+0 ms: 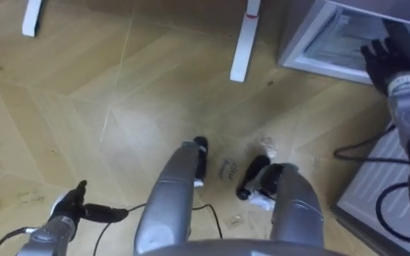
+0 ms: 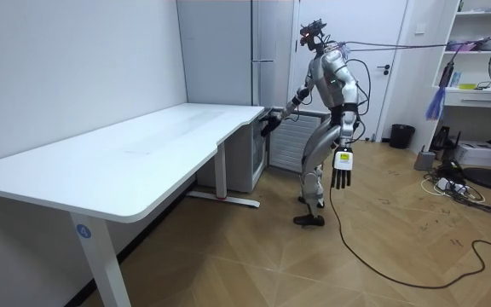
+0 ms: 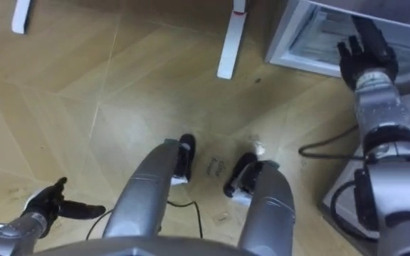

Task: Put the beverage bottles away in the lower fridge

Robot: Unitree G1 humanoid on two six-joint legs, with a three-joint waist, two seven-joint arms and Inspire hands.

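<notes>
The 2 eye views look steeply down from the robot's head at the floor (image 1: 62,107) and open lower fridge (image 1: 326,39); the room view, well back, shares these beside the worktop (image 2: 143,158).

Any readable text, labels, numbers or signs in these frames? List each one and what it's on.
Nothing here can be read.
Round blue sticker on the desk leg: a white mark, too small to read.
Dark marks on the floor between the robot's feet: blurred, unreadable.
Yellow tag above the left hand: any print is too small to read.
</notes>
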